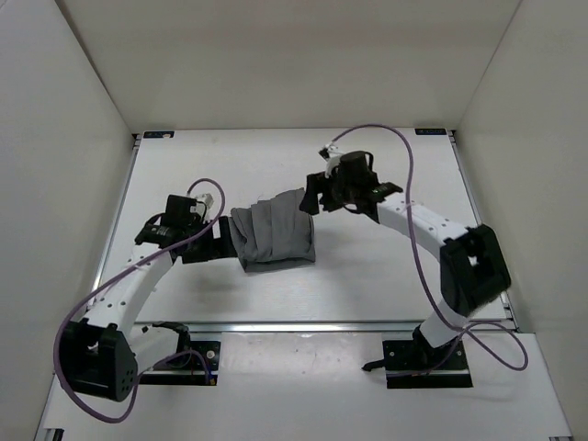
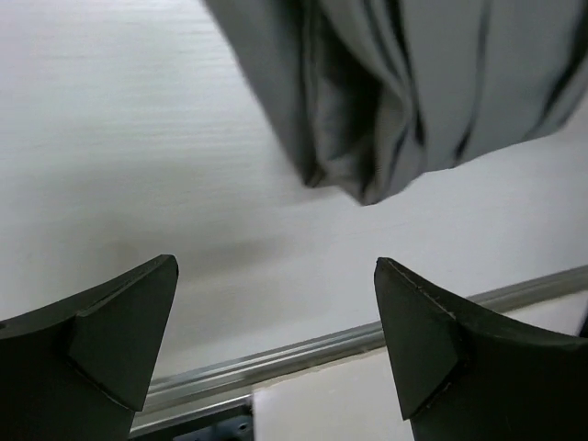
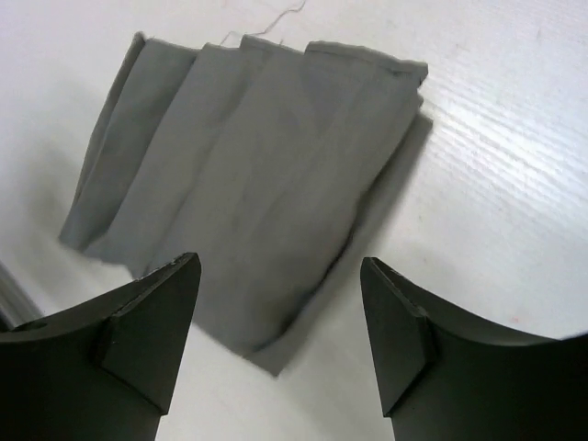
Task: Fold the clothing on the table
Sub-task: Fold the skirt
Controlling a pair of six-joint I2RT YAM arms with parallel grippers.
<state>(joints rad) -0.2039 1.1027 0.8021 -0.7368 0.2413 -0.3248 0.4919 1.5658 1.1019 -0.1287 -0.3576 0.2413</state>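
Pleated skirt [image 1: 273,235] lies folded mid-tabletop [image 1: 367,276], between both arms. Left tool [image 2: 274,276] and right tool [image 3: 279,276] are spread, pinching nothing. We'd lift both straight up, clear of the pleats, then check the edges line up.

**Bright, even light; soft wrist views**

The overhead view is sharp and evenly lit, with faint shadows. In both wrist views the near fingers [image 3: 147,340] are dark. The skirt [image 3: 248,175] casts a soft shadow on the white table [image 3: 514,184].
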